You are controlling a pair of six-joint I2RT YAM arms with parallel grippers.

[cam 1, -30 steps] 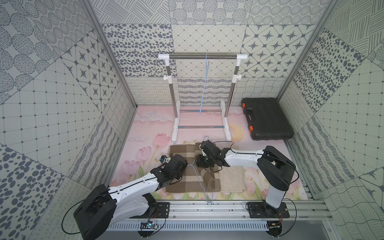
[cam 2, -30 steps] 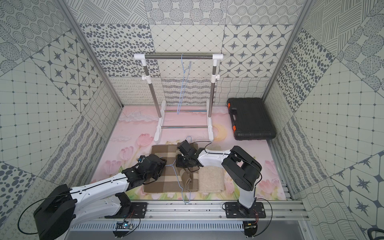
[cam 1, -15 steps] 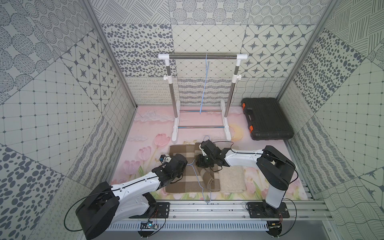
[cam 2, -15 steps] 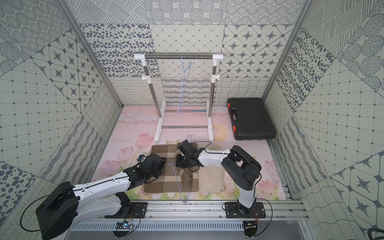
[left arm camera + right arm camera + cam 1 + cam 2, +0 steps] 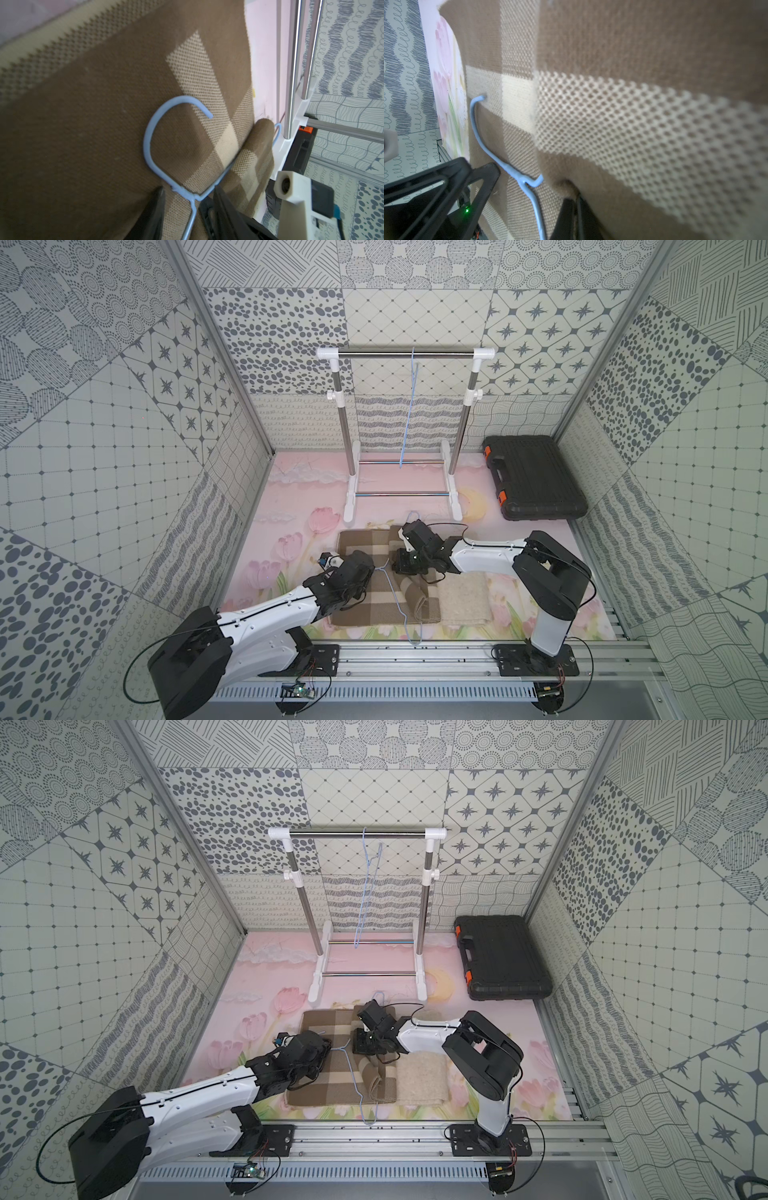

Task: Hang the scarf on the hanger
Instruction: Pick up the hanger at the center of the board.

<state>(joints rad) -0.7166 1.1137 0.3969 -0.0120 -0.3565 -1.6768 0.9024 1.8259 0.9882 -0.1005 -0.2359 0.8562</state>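
Nearest me, the mounting rail [image 5: 415, 651] carries both arm bases. Just past it the scarf [image 5: 368, 608], brown and beige check, lies mostly flat on the tulip-print floor mat [image 5: 291, 506]. A cream cloth [image 5: 463, 603] lies against its right side. The hanger [image 5: 147, 135], pale blue wire, lies on top of the scarf. Its hook rests flat on the scarf and its far wire end sticks out past the scarf's near edge toward the rail. My left gripper [image 5: 188, 188] sits low over the scarf. Its fingers stand apart on either side of the hanger's twisted neck, with a gap on both sides in the left wrist view. I can't tell whether either pad touches the wire. My right gripper [image 5: 573, 200] reaches in from the other side. Its fingers are pressed together with scarf fabric puckered at the tips, so I note it as pinching a raised fold of the scarf right beside the hanger's neck. That fold fills most of the right wrist view, blurred and close to the lens. A small blue wire hook [image 5: 411, 515] shows just past the scarf's far edge. I can't tell what it belongs to. Farther back stands the rack [image 5: 374, 353], with a second hanger [image 5: 407, 414] hung from its top bar. A closed black case [image 5: 534, 477] lies to the rack's right, near the back wall.
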